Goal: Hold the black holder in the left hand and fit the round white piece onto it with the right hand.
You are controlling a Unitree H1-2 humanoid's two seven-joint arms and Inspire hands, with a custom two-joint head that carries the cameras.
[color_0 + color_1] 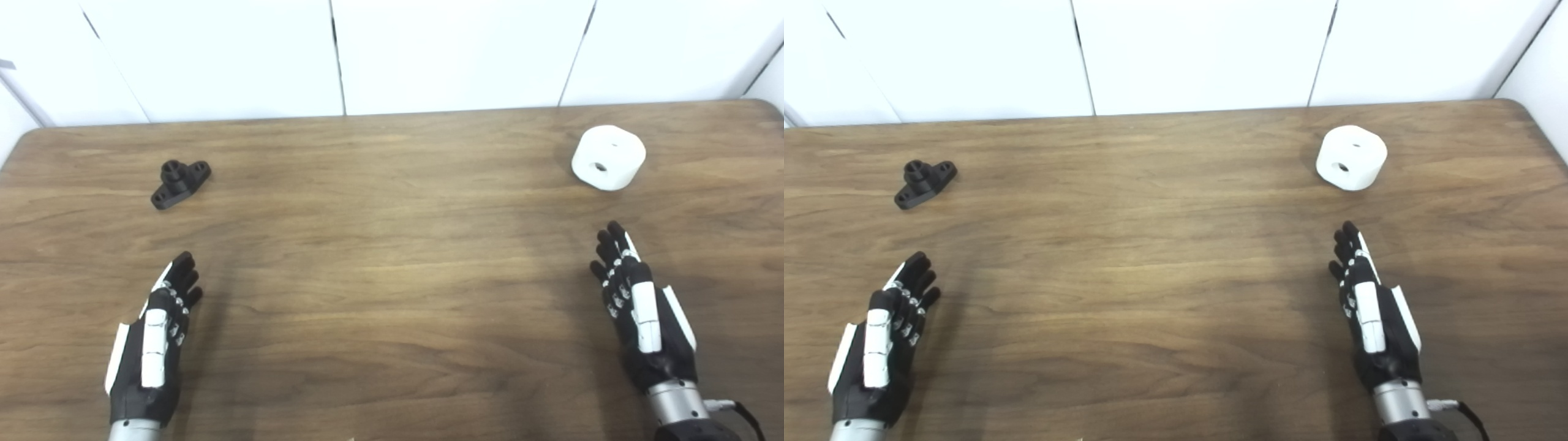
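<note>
The black holder point(180, 182) lies on the wooden table point(392, 257) at the far left, a flat base with a short round post. The round white piece point(608, 157) lies at the far right, its side hole facing me. My left hand point(154, 334) is open and empty, fingers stretched out, near the front left, well short of the holder. My right hand point(637, 306) is open and empty, fingers stretched out, near the front right, short of the white piece. Neither hand touches anything.
White wall panels point(392, 55) stand along the table's far edge. The table's rounded far right corner point(765, 107) is near the white piece. Bare wood lies between the two hands.
</note>
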